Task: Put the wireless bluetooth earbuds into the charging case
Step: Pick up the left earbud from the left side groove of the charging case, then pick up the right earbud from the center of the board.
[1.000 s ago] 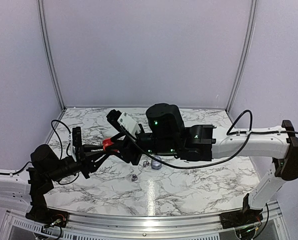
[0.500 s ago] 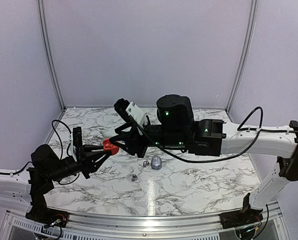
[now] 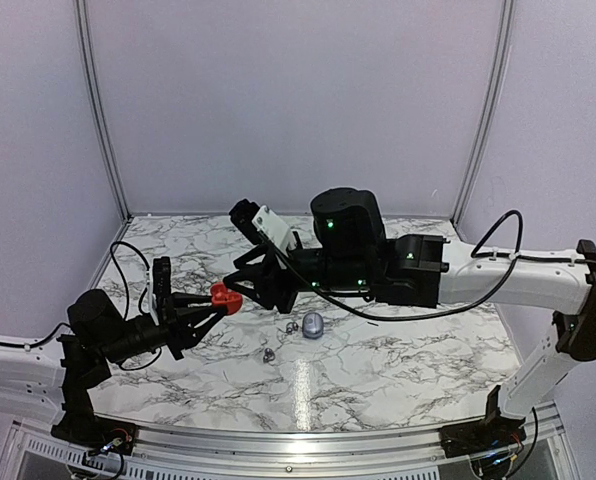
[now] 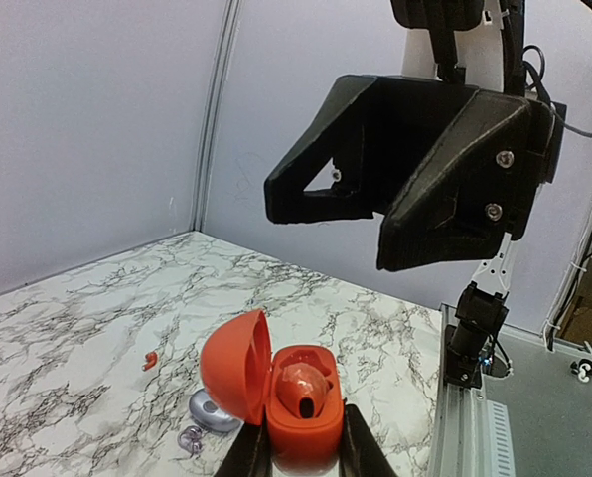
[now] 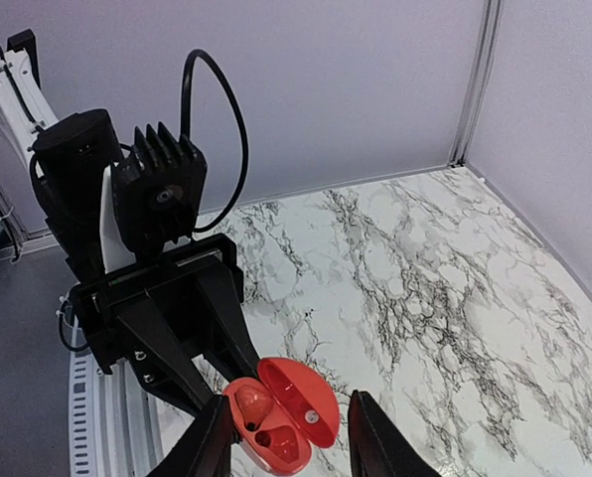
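Grips the red charging case point(image 4: 301, 422) in the left jaws, pinched shut on its base and lifted clear of the table point(image 3: 398, 360). Shows the lid point(image 4: 231, 368) swung open, wells facing up.

Holds the right jaws parted, nothing seen between the tips. Sets them close above the case: in the right wrist view, puts the case between and just beyond the two tips, long axis slanted across the gap and lid to the right.

Carries one red earbud point(image 4: 301, 386) seated in a well. Reads the second well point(image 5: 276, 439) as empty from its dark contact holes, judgement only.

Leaves a small red piece point(image 4: 150, 360) on the table beyond the case, too small to call a bud for sure. Leaves a silvery case point(image 3: 312, 324) and two silvery bits point(image 3: 291, 326) point(image 3: 269, 354) on the table, well below both jaws.

Makes the right arm the free one for any fetch, with the left tied up as holder. Needs a drop down and away from the case to reach anything loose.
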Controlling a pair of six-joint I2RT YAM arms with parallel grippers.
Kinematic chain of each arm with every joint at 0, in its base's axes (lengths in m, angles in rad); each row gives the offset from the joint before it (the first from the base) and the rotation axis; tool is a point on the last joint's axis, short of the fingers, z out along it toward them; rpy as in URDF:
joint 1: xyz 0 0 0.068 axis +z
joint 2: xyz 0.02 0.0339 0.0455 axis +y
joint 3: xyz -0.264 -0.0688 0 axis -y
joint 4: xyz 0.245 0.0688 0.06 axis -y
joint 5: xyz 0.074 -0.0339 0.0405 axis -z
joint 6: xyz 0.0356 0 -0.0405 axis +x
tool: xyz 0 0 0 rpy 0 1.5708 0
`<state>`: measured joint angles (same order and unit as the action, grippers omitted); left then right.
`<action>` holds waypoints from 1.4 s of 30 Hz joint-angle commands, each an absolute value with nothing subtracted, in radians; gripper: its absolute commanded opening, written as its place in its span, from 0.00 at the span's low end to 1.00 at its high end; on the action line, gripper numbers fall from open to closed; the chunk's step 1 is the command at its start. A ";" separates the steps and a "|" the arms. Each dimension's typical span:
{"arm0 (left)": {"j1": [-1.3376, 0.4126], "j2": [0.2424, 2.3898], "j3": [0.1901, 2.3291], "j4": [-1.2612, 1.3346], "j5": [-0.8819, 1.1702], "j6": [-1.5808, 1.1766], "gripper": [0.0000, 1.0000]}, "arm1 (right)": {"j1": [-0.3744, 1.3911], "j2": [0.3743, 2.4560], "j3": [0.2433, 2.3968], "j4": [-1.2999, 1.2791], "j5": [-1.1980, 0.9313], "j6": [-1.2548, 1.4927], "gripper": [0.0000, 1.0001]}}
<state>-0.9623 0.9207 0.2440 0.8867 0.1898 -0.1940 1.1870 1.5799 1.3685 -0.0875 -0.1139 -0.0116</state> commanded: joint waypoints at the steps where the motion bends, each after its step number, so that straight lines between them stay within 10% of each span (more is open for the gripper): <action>1: -0.965 0.929 0.272 0.922 0.210 -0.183 0.00 | 1.184 1.607 1.446 -0.133 -0.129 -0.013 0.40; 18: -0.965 0.942 0.287 0.922 0.238 -0.162 0.00 | 1.179 1.681 1.492 -0.207 -0.170 0.020 0.18; 33: -0.963 0.953 0.279 0.923 0.213 -0.167 0.00 | 1.154 1.626 1.490 -0.202 -0.181 0.022 0.18; 42: -0.938 0.920 0.254 0.920 0.172 -0.192 0.00 | 0.756 1.508 1.273 -0.133 -0.266 0.142 0.29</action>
<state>-0.9543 0.9443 0.2554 0.8795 0.1974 -0.1764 0.9302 1.5372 1.3869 -0.1719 -0.2413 0.0608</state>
